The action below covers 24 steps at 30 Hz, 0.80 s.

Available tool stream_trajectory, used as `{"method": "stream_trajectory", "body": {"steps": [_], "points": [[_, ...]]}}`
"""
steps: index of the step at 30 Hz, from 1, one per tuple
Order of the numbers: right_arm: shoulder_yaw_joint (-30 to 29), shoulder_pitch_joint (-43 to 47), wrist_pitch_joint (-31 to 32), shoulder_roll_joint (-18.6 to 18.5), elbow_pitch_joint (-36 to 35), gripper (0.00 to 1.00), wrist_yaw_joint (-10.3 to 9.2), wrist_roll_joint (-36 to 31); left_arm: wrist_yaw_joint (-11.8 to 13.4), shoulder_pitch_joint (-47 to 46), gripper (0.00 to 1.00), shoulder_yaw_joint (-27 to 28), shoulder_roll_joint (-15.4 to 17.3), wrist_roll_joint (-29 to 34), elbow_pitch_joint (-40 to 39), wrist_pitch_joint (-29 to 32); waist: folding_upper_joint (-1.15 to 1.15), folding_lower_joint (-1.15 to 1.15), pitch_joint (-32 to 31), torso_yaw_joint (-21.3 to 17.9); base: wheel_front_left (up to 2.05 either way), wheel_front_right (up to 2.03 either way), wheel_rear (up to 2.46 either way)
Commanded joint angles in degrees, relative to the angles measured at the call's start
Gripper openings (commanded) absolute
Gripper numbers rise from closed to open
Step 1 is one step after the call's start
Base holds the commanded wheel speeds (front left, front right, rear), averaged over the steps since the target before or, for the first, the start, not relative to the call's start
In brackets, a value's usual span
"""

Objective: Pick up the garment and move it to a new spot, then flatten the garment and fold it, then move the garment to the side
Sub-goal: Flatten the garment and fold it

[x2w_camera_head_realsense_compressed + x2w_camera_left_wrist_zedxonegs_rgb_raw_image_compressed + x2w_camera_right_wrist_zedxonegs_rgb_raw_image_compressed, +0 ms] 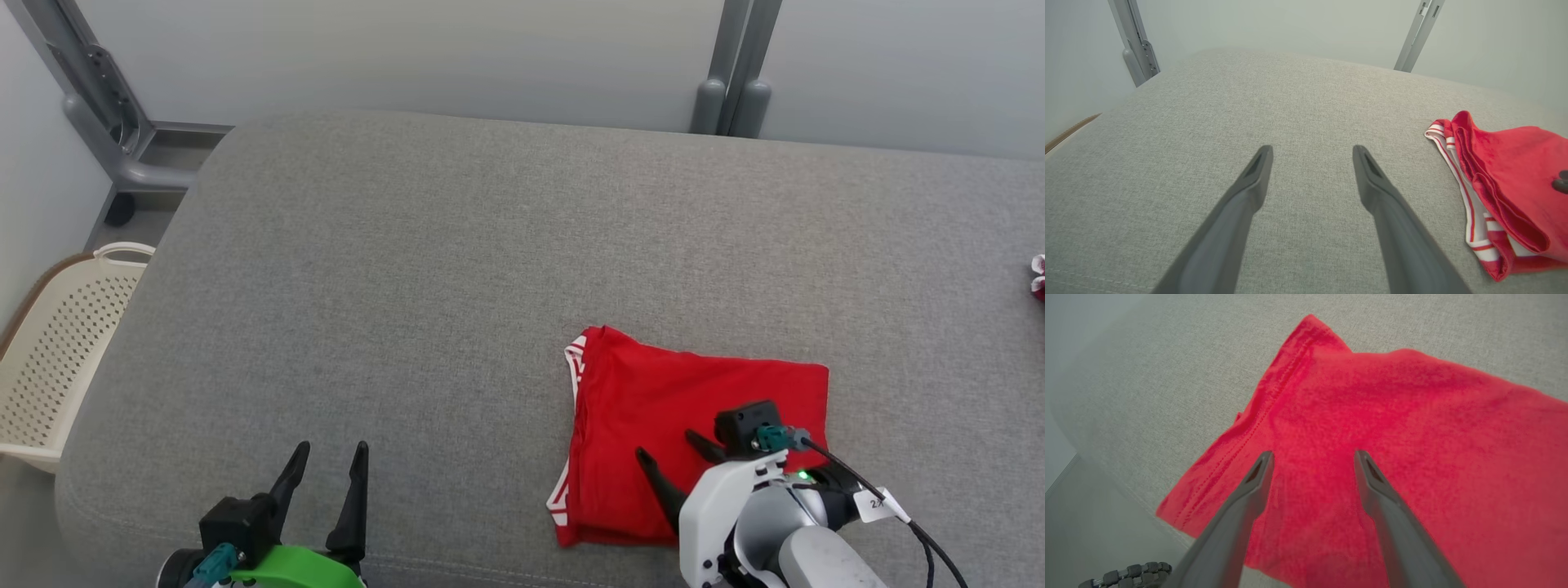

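The garment (653,400) is red with white-and-red striped trim and lies folded into a rough rectangle on the grey cushion (457,286), right of centre near the front edge. In the left wrist view the garment (1506,179) shows stacked layers at its striped edge. My right gripper (665,449) hovers open over the garment's front part, its fingers spread above the red cloth (1372,428) with nothing between them. My left gripper (331,453) stands open near the front left of the cushion, well clear of the garment, above bare fabric (1310,118).
A cream perforated basket (57,343) stands on the floor left of the cushion. Grey metal posts (735,73) and a wall run behind it. A small red-and-white item (1038,276) peeks in at the right edge. A cable (898,510) trails from my right wrist.
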Motion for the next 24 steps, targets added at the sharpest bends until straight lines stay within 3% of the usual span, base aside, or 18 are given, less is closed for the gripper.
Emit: {"method": "stream_trajectory", "body": {"steps": [1,8,24], "points": [[0.81,0.23,-0.71,-0.17,-0.06,1.0,-0.01,0.57,-0.27,-0.81,1.0,0.0,0.1,0.41,0.17,-0.19,0.0,0.0,0.15,0.17,0.0,0.0,0.0],[0.64,-0.67,-0.61,-0.21,0.71,1.0,-0.01,1.12,-0.28,-0.39,1.0,-0.06,0.12,0.5,0.39,-0.19,0.0,0.0,-0.2,0.52,0.0,0.0,0.0],[-17.6,5.05,7.86,-0.17,-6.49,1.0,-0.01,-3.96,0.1,0.82,1.0,-0.31,0.67,0.31,-0.14,-0.19,0.0,0.0,-0.45,-1.9,0.0,0.0,0.0]]}}
